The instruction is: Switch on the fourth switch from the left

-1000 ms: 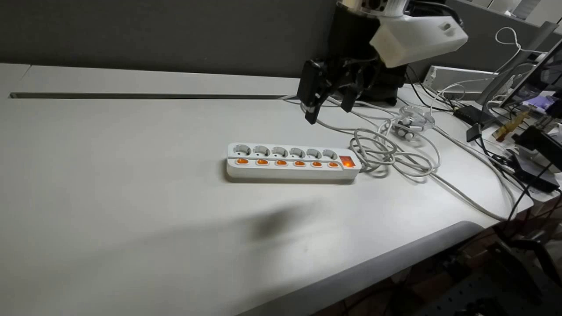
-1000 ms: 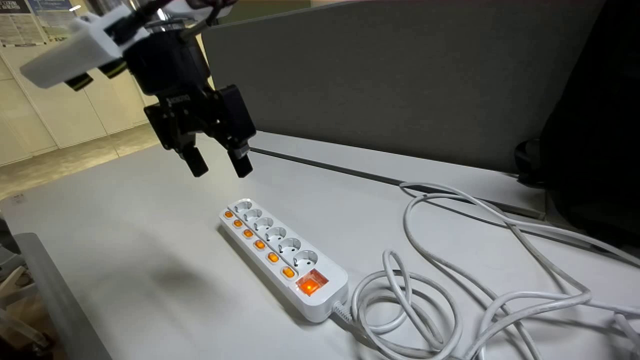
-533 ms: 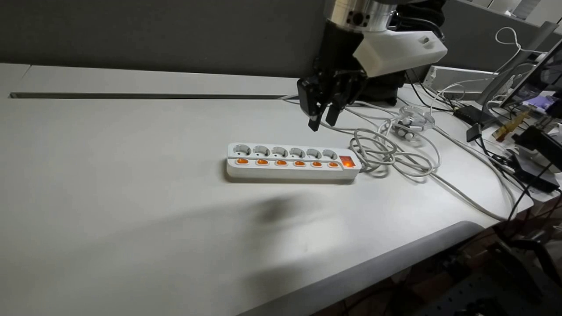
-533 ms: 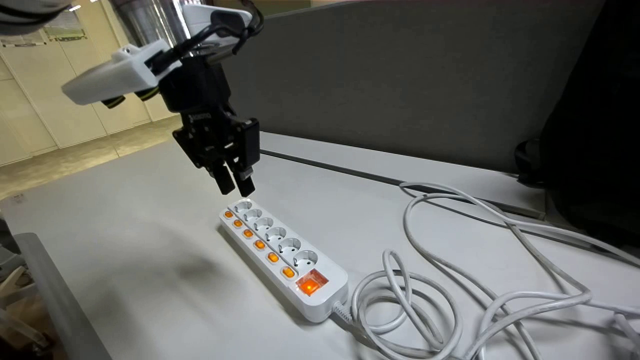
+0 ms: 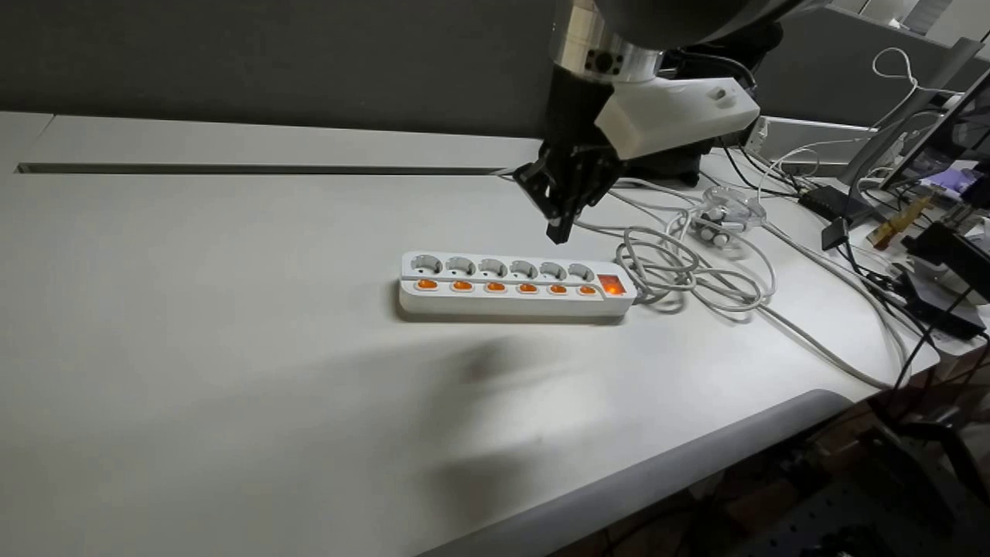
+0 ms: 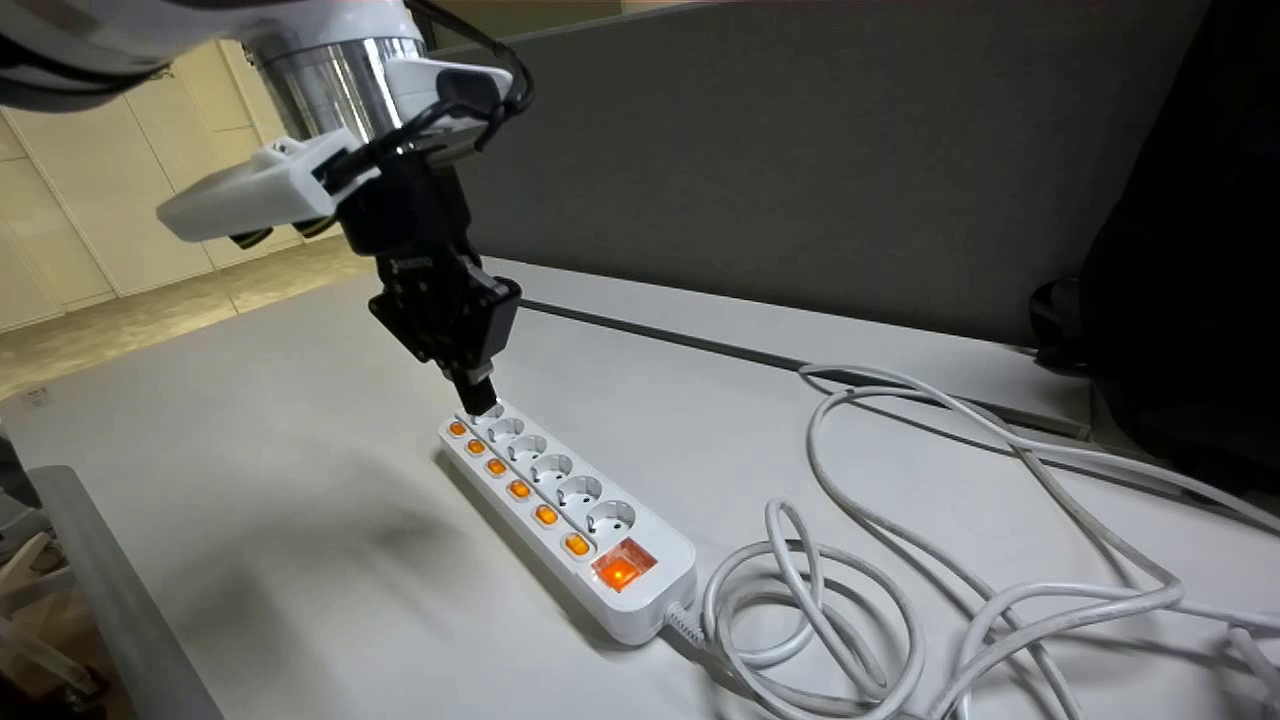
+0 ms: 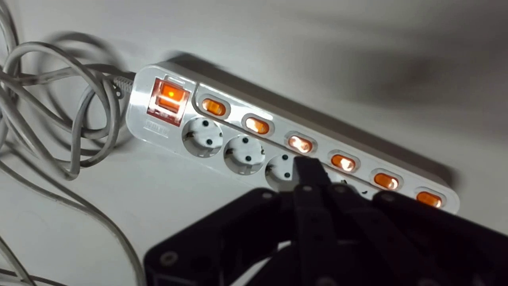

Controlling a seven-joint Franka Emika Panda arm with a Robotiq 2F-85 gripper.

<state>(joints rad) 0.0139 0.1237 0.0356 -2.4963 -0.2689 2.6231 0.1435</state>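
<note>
A white power strip (image 5: 514, 305) lies flat on the table, with a row of small orange switches beside its round sockets. Counted from the left in an exterior view, the fourth switch (image 5: 527, 288) is near the row's middle; in the wrist view this same switch (image 7: 300, 144) sits just beyond the fingertips. Whether it is on or off I cannot tell, as bright glare covers it. My gripper (image 5: 558, 234) is shut with nothing between its fingers, pointing down above the strip. In the wrist view the gripper (image 7: 311, 169) covers part of the middle sockets.
A larger main switch (image 6: 622, 567) glows orange at the strip's cable end. Coiled grey cable (image 5: 657, 263) lies beside that end. A dark partition (image 5: 271, 62) stands behind the table, and a black bag (image 6: 1180, 250) is at the back.
My gripper has gone from open to shut with nothing in it. The arm has come down closer to the power strip, which has stayed in place.
</note>
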